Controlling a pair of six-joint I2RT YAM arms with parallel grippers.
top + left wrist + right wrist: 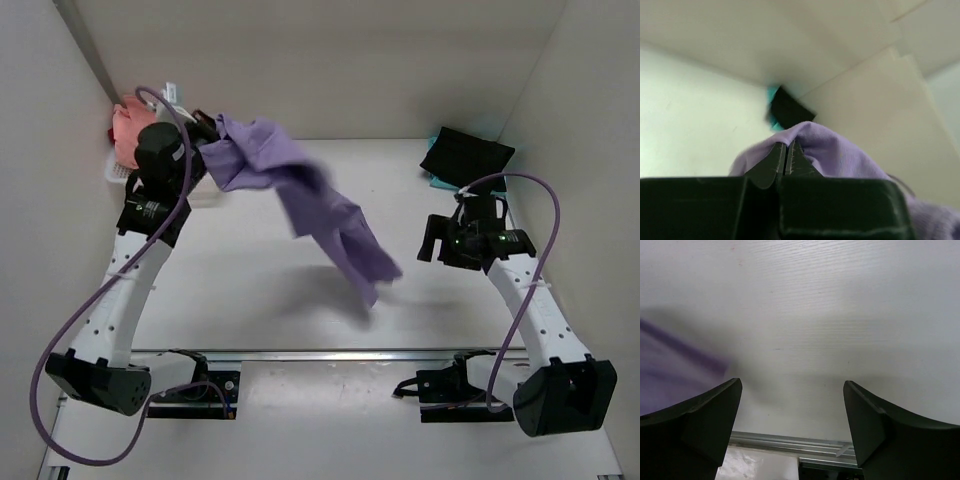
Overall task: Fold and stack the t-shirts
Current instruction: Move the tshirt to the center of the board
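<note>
We are holding the purple shirt [312,205] up over the table [250,300] by one pinched fold. Our left gripper [786,150] is clamped tight on it, and the rest is dangling toward the middle. Our right gripper [790,430] is hanging near the low end, jaws wide and empty. The cloth is looking light and limp (nothing stiff to push against), so we are judging that a hem or corner is the place to pinch.
</note>
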